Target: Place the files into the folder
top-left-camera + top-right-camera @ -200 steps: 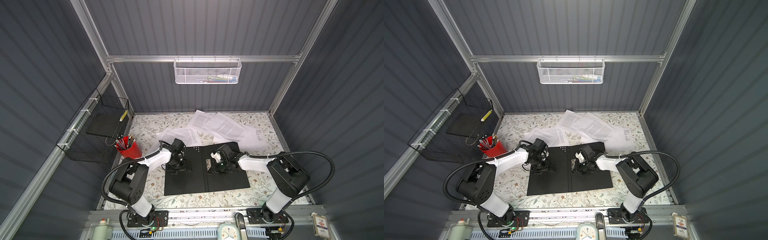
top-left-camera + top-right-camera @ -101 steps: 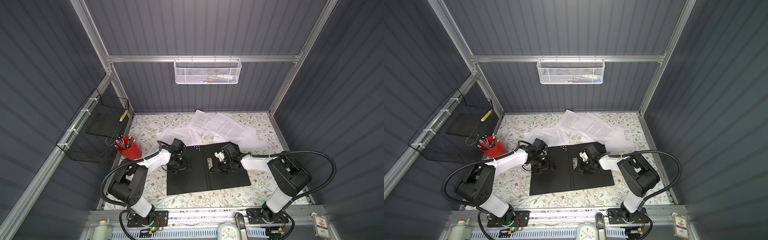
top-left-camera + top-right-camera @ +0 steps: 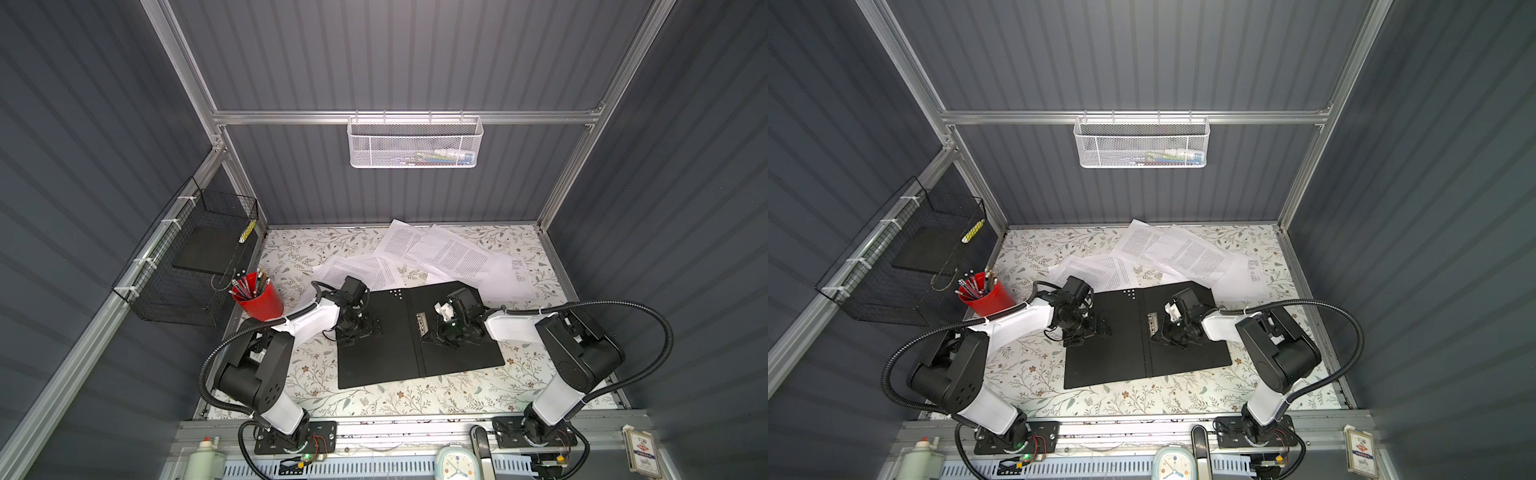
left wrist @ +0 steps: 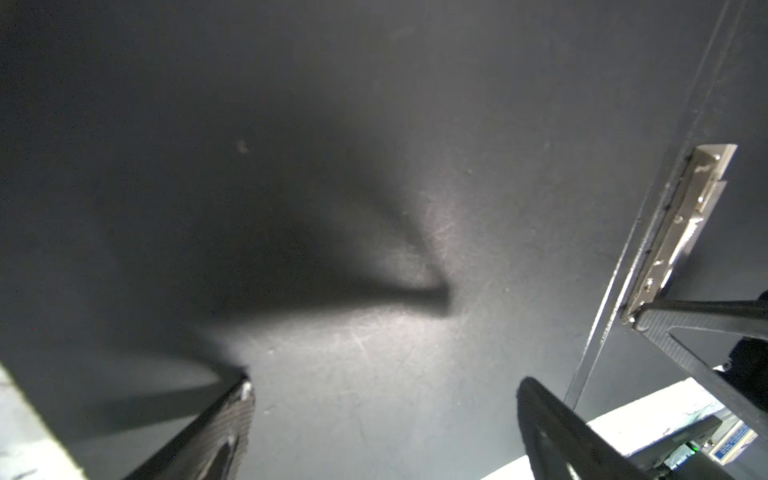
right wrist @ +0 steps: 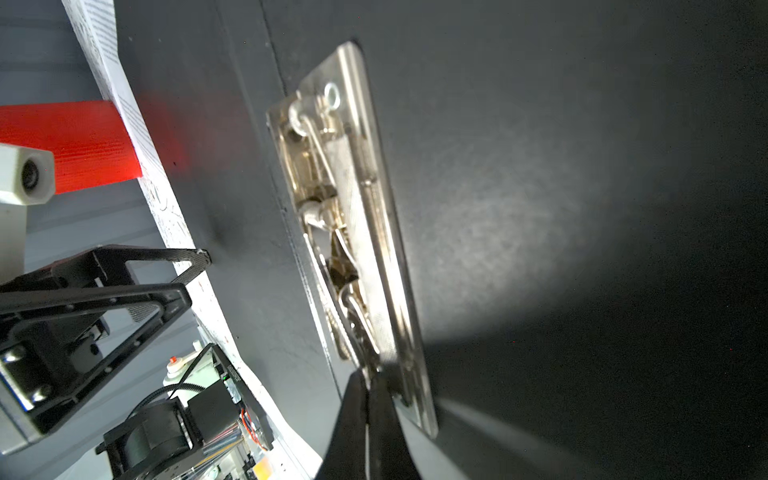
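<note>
Open folder on the worktop: left tool, spread apart, rests on it; right tool, pressed together, touches the metal clip and may slip off the slick metal.

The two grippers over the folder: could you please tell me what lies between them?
Bare black folder surface and its metal clip, in both top views.
</note>
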